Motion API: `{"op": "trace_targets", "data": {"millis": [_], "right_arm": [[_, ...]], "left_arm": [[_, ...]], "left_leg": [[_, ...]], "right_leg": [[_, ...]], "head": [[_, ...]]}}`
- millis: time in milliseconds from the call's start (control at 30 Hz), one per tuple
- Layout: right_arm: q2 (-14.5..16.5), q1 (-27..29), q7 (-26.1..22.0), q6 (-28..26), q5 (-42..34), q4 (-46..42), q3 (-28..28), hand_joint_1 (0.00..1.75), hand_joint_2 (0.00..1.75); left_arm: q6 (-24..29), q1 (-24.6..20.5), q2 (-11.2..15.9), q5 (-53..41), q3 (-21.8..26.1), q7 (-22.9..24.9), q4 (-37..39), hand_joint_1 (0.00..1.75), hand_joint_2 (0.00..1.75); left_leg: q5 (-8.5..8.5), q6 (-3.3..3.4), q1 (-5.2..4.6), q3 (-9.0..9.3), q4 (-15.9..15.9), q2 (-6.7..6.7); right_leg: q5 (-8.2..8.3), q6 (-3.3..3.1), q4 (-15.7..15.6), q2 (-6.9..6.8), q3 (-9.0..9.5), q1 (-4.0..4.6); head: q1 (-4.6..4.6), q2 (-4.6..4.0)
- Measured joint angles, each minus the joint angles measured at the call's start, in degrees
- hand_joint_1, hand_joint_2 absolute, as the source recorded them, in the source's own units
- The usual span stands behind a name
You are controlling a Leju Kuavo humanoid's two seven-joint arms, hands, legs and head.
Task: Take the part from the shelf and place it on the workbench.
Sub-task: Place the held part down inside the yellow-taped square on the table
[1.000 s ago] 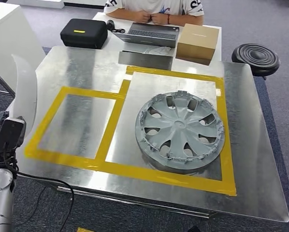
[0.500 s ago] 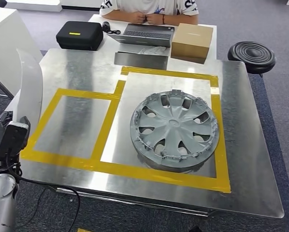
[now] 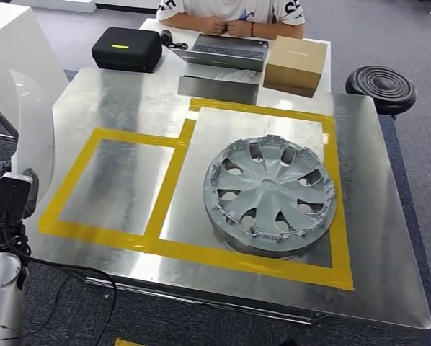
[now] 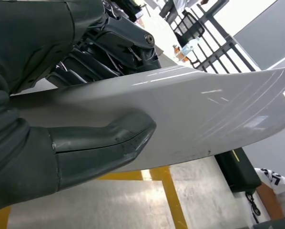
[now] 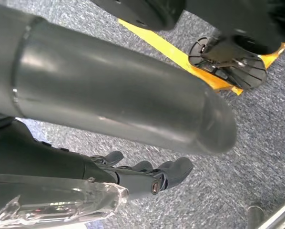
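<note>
A white curved part point(image 3: 34, 133) stands upright at the workbench's left edge, held by my left hand point(image 3: 1, 189) from below. In the left wrist view the left hand point(image 4: 22, 143) grips the glossy white part point(image 4: 206, 114), its thumb point(image 4: 105, 143) pressed flat on the panel. The metal workbench point(image 3: 121, 108) carries two squares of yellow tape point(image 3: 164, 184). A grey hubcap point(image 3: 269, 193) lies in the right square; the left square point(image 3: 115, 184) is bare metal. My right hand point(image 5: 97, 119) hangs over grey carpet, its fingers point(image 5: 169, 171) stretched out and holding nothing.
Behind the workbench a person point(image 3: 230, 11) sits at a white desk with a black case point(image 3: 126, 48), a laptop point(image 3: 224, 50) and a cardboard box point(image 3: 296, 63). A black stool point(image 3: 380, 88) stands at the back right. A cable point(image 3: 83, 277) hangs from my left arm.
The whole picture swayed left and came back, so the camera moved. The white part stays in my left hand by the bench's left edge; the hubcap has not moved.
</note>
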Motion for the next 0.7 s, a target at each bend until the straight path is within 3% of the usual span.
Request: {"op": "trace_targets", "data": {"millis": [67, 167, 233, 300, 333, 367, 400, 500, 567, 633, 700], "right_arm": [[-0.01, -0.08, 0.02, 0.06, 0.02, -0.01, 0.02, 0.00, 0.00], [-0.04, 0.03, 0.05, 0.18, 0.05, -0.02, 0.05, 0.00, 0.00], [-0.04, -0.03, 0.05, 0.22, 0.07, -0.02, 0.13, 0.00, 0.00], [-0.05, -0.05, 0.05, 0.24, 0.08, -0.01, 0.22, 0.00, 0.00], [-0.07, -0.02, 0.05, 0.26, 0.10, 0.00, 0.25, 0.00, 0.00], [-0.08, 0.00, 0.05, 0.29, 0.14, -0.01, 0.26, 0.00, 0.00], [-0.10, 0.00, 0.05, 0.32, 0.17, -0.01, 0.27, 0.00, 0.00], [-0.11, -0.06, 0.05, 0.39, 0.22, -0.01, 0.33, 0.00, 0.00], [-0.13, -0.06, 0.07, 0.40, 0.22, -0.02, 0.34, 0.00, 0.00], [-0.14, -0.02, 0.09, 0.41, 0.23, -0.02, 0.36, 0.00, 0.00], [-0.16, 0.00, 0.15, 0.42, 0.24, -0.02, 0.36, 0.00, 0.00]], "left_arm": [[-0.05, -0.58, 0.53, 0.51, 0.86, -0.05, 1.06, 1.60, 1.75], [-0.28, -1.64, 1.56, 0.95, 2.27, -0.28, 3.28, 1.61, 1.75], [-0.45, -2.54, 2.18, 1.12, 3.07, -0.57, 5.05, 1.61, 1.75], [-0.46, -3.34, 2.52, 1.15, 3.71, -0.95, 7.18, 1.60, 1.75], [-0.39, -3.55, 2.63, 1.07, 3.96, -1.13, 8.26, 1.60, 1.75], [-0.29, -3.73, 2.72, 0.97, 4.18, -1.32, 9.35, 1.61, 1.75], [-0.18, -3.94, 2.80, 0.85, 4.41, -1.50, 10.36, 1.61, 1.75], [0.19, -5.12, 3.09, 0.61, 5.03, -1.87, 12.77, 1.59, 1.75], [0.37, -5.86, 3.20, 0.54, 5.25, -2.03, 14.37, 1.61, 1.75], [0.44, -6.09, 3.23, 0.53, 5.39, -2.11, 15.79, 1.61, 1.75], [0.46, -6.26, 3.24, 0.52, 5.55, -2.15, 16.69, 1.61, 1.75]], "left_leg": [[0.03, -0.58, -0.15, -0.13, 0.01, -0.02], [-0.35, -1.50, 0.04, -0.41, 0.37, 0.01], [-3.00, -2.03, 0.09, -2.37, 4.61, 0.06], [-6.56, -2.35, 0.09, -6.02, 12.36, 0.07], [-7.38, -2.41, 0.10, -7.42, 15.26, 0.07], [-7.13, -2.41, 0.10, -7.99, 16.30, 0.08], [-5.79, -2.36, 0.11, -7.48, 15.05, 0.08], [-0.46, -2.09, 0.15, -2.37, 4.15, 0.11], [0.31, -1.63, 0.04, -0.80, 0.47, 0.05], [0.32, -0.90, -0.03, -0.85, 0.18, -0.01], [0.46, -0.20, 0.12, -0.80, 0.07, 0.03]], "right_leg": [[0.26, -0.44, -2.70, 0.13, 1.42, 0.12], [0.56, -1.44, -2.86, 0.18, 1.34, 0.04], [0.73, -2.02, -3.05, 0.10, 1.36, -0.17], [0.71, -2.25, -3.05, 0.03, 1.31, -0.15], [0.70, -2.28, -3.04, 0.02, 1.30, -0.13], [0.70, -2.29, -3.04, 0.03, 1.30, -0.13], [0.70, -2.28, -3.03, 0.05, 1.32, -0.13], [0.63, -1.95, -2.88, 0.11, 1.32, 0.03], [0.65, -1.42, -2.78, 0.13, 1.10, 0.28], [0.71, -0.86, -2.89, 0.12, 0.96, 0.28], [-0.43, -0.23, -1.40, 0.04, 0.14, 0.17]], "head": [[-0.06, 0.00], [-0.16, 0.00], [-0.37, 0.00], [-0.52, 0.00], [-0.51, 0.00], [-0.52, 0.00], [-0.52, 0.00], [-0.52, 0.00], [-0.46, 0.00], [-0.44, 0.00], [-0.27, 0.00]]}}
